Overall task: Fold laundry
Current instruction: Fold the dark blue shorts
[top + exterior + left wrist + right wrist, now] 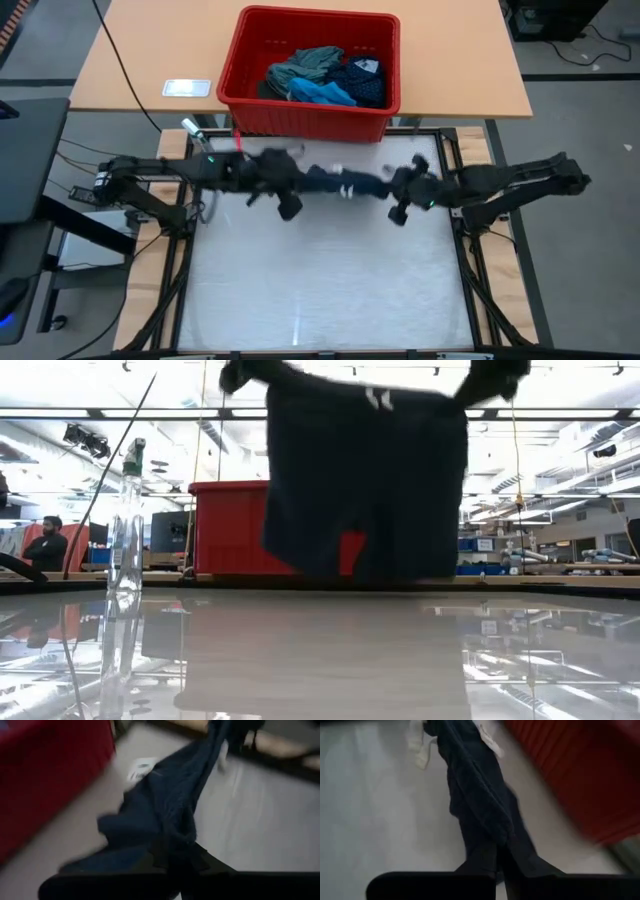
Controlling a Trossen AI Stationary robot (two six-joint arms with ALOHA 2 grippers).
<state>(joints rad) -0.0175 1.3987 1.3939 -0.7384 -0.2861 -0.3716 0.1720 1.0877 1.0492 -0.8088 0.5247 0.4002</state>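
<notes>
Partly cut off at the low view's top edge, both grippers pinch one dark navy garment (365,480) by its upper corners: left gripper (268,172) and right gripper (402,184), fingers pressed together on cloth. It hangs spread above the table (320,280). Red bin (310,110) behind holds other garments (325,78).

The top edge of the low view cuts off both arms above the hanging dark navy garment (365,480), which hides much of the red bin (230,525). Motion blur smears the left wrist view; clothes heaped in the bin cannot be told apart.
</notes>
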